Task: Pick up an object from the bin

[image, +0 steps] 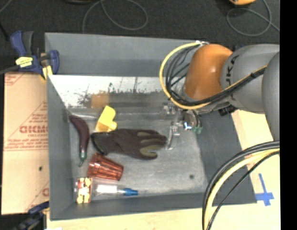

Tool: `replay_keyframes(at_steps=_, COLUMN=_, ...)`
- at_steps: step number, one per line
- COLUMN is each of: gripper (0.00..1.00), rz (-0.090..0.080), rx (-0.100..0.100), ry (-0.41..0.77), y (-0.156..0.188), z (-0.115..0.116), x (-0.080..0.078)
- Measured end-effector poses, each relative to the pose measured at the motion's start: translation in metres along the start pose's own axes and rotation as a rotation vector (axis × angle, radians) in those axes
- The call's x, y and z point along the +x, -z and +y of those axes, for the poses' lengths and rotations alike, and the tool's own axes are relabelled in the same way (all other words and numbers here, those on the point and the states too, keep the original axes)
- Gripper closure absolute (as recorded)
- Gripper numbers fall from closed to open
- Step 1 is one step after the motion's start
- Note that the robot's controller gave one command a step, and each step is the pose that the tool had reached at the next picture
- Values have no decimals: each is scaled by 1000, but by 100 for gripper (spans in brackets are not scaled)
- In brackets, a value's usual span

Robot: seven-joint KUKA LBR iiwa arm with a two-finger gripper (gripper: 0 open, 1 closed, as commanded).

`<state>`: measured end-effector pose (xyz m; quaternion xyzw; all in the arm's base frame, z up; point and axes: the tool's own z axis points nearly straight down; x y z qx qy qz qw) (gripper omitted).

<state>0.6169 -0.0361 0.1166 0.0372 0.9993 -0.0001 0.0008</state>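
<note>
- Bin (196, 171): grey metal. We list six loose things in it, all in its left and middle part.
- Gripper (171, 138): we find it low in the bin, right of the middle, at the right end of the glove. We cannot tell whether it is spread or pressed together, nor whether it touches the glove.
- Glove (124, 143): dark, lying flat across the middle of the floor, cuff to the left.
- Block (107, 119): yellow, just above the glove.
- Eggplant (82, 133): dark purple, left of the glove.
- Cup (105, 168): orange-red, on its side, below the glove.
- Pen (115, 191): white with a blue tip, along the near wall.
- Box (83, 190): small, at the pen's left end.
</note>
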Motion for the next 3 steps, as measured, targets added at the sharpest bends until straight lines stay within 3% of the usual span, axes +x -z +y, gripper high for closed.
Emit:
replay_keyframes(at_steps=1, gripper=100, rz=-14, rx=0, ry=-8, y=-45, z=35, x=15)
replay_keyframes(at_steps=2, gripper=100, rz=-14, rx=1, ry=-7, y=-45, z=35, x=15)
replay_keyframes(at_steps=3, gripper=100, rz=-19, rx=3, ry=38, y=85, z=27, x=2)
